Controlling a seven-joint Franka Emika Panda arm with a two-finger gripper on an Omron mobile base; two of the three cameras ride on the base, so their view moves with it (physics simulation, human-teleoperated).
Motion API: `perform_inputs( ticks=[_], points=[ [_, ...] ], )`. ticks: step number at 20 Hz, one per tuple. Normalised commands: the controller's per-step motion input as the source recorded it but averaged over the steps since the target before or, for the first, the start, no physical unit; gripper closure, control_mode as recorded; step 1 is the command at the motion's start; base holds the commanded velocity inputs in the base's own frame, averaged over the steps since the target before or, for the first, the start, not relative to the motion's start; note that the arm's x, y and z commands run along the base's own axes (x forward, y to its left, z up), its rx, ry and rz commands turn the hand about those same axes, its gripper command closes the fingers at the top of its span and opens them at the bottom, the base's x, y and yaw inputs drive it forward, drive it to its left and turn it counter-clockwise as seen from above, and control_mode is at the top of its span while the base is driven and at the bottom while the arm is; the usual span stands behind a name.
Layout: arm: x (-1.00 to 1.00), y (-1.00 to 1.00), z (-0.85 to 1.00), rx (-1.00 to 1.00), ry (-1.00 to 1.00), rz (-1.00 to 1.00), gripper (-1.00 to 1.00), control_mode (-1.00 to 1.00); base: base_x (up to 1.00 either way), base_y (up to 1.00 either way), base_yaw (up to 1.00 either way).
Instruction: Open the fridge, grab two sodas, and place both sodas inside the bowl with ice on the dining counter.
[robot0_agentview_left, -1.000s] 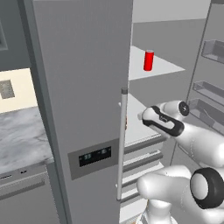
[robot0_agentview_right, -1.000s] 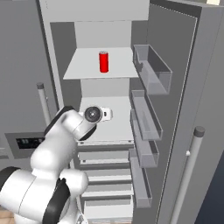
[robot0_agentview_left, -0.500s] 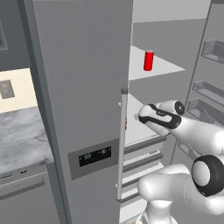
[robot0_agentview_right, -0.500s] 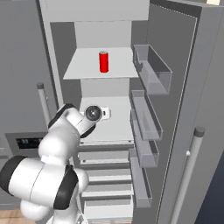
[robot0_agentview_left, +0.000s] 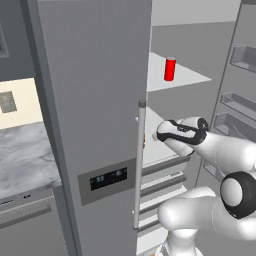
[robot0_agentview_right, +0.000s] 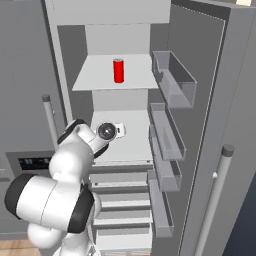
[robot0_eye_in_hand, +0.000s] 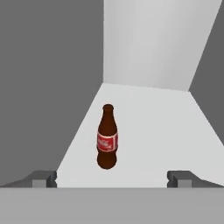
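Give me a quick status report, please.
Claw open, empty. Brown bottle upright on shelf, dead ahead. Red can one shelf up. Path clear.

In the fridge (robot0_agentview_right: 200, 75), the can (robot0_agentview_right: 118, 70) stands on the upper shelf (robot0_agentview_right: 100, 80). The bottle (robot0_eye_in_hand: 107, 138) stands upright on the shelf below (robot0_eye_in_hand: 144, 131), left of centre, near the left wall. The tool (robot0_eye_in_hand: 111, 178) sits at that shelf's front edge, the bottle at its 12 o'clock between the fingertips (robot0_eye_in_hand: 43, 178). Door bins (robot0_agentview_right: 172, 80) line the open door at 3 o'clock.
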Motion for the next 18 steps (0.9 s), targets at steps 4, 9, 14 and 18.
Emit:
perform_inputs(
  ticks=[4,9,14,18],
  points=[
    [0.16,0.06,-0.03,-0.01,0.00,0.03,-1.00,-1.00,0.00,0.00,0.00],
    [0.24,0.11,0.00,0.00,0.00,0.02,-1.00,-1.00,0.00,0.00,0.00],
    [0.22,0.06,-0.02,0.00,0.00,0.03,-1.00,-1.00,0.00,0.00,0.00],
    [0.23,0.05,-0.10,0.00,0.00,0.03,-1.00,-1.00,0.00,0.00,0.00]
  ],
)
